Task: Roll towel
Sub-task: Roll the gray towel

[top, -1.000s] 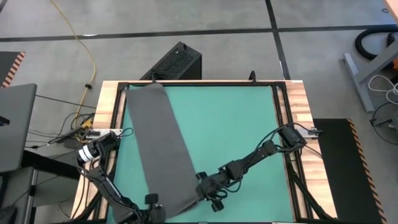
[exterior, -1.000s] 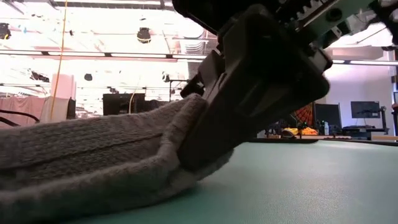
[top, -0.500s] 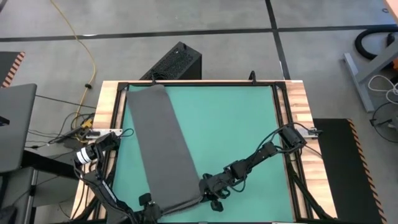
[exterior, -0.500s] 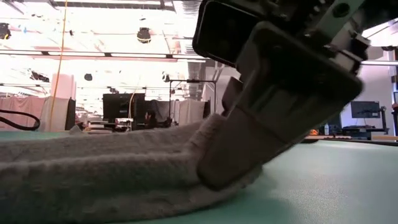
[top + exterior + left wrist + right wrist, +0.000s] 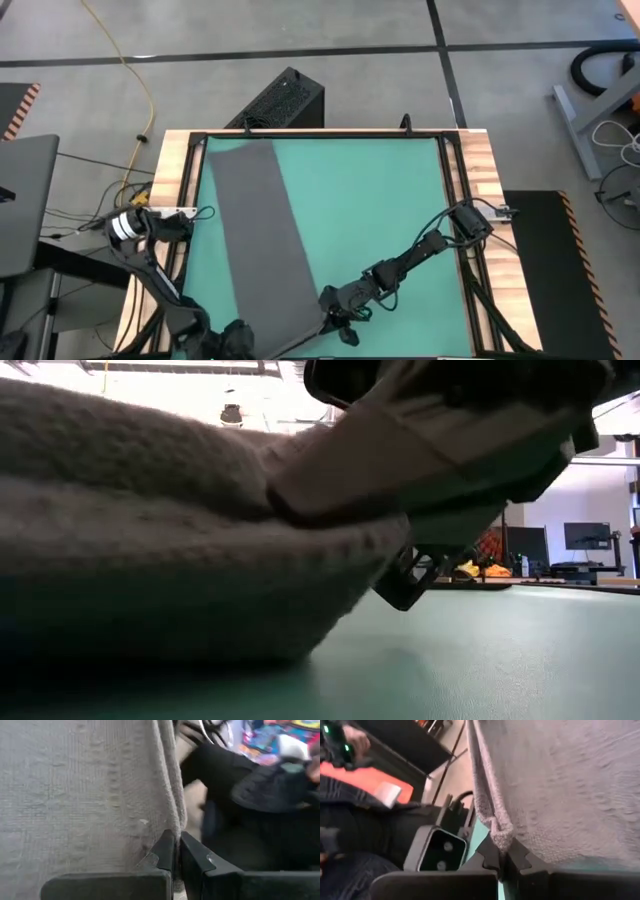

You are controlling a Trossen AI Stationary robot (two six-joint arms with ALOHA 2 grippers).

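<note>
On the green mat [image 5: 380, 200], both grippers pinch the towel [image 5: 262, 230].

1. I lose the towel's [image 5: 265, 240] near end at the high view's bottom edge.
2. My left end effector [image 5: 232, 342] is mostly cut off there.
3. The towel fills the low view, hiding the worktop's [image 5: 500, 650] left side.

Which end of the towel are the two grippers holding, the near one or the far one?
The near end: the left gripper and right gripper pinch the towel there; its far end lies flat, untouched.
</note>
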